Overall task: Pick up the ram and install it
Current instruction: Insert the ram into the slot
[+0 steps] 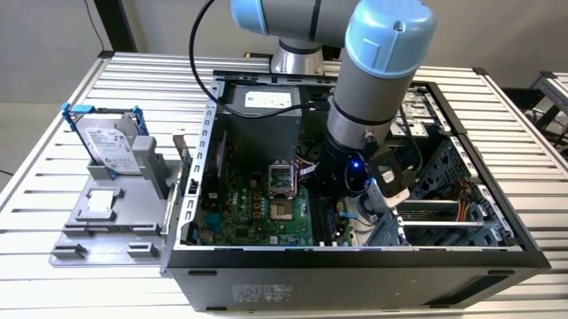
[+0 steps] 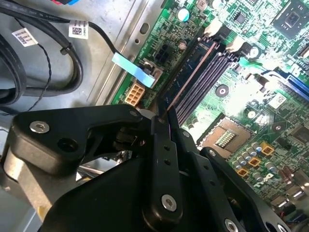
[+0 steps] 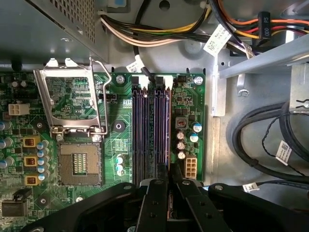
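Note:
In the exterior view my gripper (image 1: 342, 199) is down inside the open computer case, over the green motherboard (image 1: 257, 216). Both wrist views show its black fingertips (image 2: 163, 118) (image 3: 169, 170) pressed close together at the near end of the long dark memory slots (image 3: 145, 130). The ram (image 2: 190, 77) shows edge-on as a thin brownish-dark line. It runs from between the fingers along the outermost slot, the one nearest the small white connector (image 2: 135, 92). The gripper appears shut on the ram.
An empty CPU socket (image 3: 79, 164) with its metal frame (image 3: 72, 101) raised lies beside the slots. Black cables (image 3: 260, 145) and a wire bundle (image 3: 159, 29) run along the case floor. Outside the case, a grey fixture (image 1: 106, 219) holds a hard drive (image 1: 111, 143) and a small square chip (image 1: 100, 201).

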`<state>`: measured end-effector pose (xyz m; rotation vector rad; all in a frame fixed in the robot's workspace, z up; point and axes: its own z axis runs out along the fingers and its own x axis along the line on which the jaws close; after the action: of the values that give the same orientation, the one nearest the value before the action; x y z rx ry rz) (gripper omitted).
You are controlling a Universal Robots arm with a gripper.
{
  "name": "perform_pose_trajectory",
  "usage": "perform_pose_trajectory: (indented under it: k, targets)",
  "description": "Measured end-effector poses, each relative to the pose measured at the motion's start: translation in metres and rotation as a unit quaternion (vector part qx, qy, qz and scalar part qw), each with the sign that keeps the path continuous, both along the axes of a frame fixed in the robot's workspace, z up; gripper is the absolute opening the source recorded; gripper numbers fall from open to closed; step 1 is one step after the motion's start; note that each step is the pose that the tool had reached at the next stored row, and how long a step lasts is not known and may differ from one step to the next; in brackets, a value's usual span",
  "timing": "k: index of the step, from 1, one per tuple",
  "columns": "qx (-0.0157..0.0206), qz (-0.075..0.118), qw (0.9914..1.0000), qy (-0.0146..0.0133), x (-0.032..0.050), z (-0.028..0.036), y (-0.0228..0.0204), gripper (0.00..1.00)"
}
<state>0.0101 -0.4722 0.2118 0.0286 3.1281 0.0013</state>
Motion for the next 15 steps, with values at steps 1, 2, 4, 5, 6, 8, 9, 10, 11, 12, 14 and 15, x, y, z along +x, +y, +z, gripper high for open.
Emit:
perform_pose_trajectory:
  k: [1,2,4,5,6,8,9,10,11,12,14,15]
  targets:
    - [0.0000,0.000,1.00000,0.0006,0.0000,0.0000,0.0000,0.00]
    - [0.0001,0.000,1.00000,0.0013,0.0000,0.0000,0.0000,0.00]
    - [0.0000,0.000,1.00000,0.0024,0.0000,0.0000,0.0000,1.00]
    - [0.0000,0.000,1.00000,0.0030,0.0000,-0.0001,0.0000,1.00]
    - [0.0000,0.000,0.99999,0.0037,0.0000,0.0000,0.0000,1.00]
    - [0.0000,-0.002,0.99999,0.0041,0.0000,0.0004,0.0000,1.00]
    - [0.0002,-0.005,0.99998,0.0042,0.0000,0.0029,0.0000,1.00]
    - [0.0000,-0.006,0.99997,0.0042,0.0000,0.0080,0.0000,1.00]
    - [0.0001,-0.006,0.99997,0.0042,0.0000,0.0122,0.0000,1.00]
    - [0.0000,-0.006,0.99997,0.0042,0.0000,0.0167,0.0000,1.00]
    - [0.0001,-0.006,0.99997,0.0042,0.0000,0.0262,0.0000,1.00]
    - [0.0001,-0.006,0.99997,0.0042,0.0000,0.0304,0.0000,1.00]
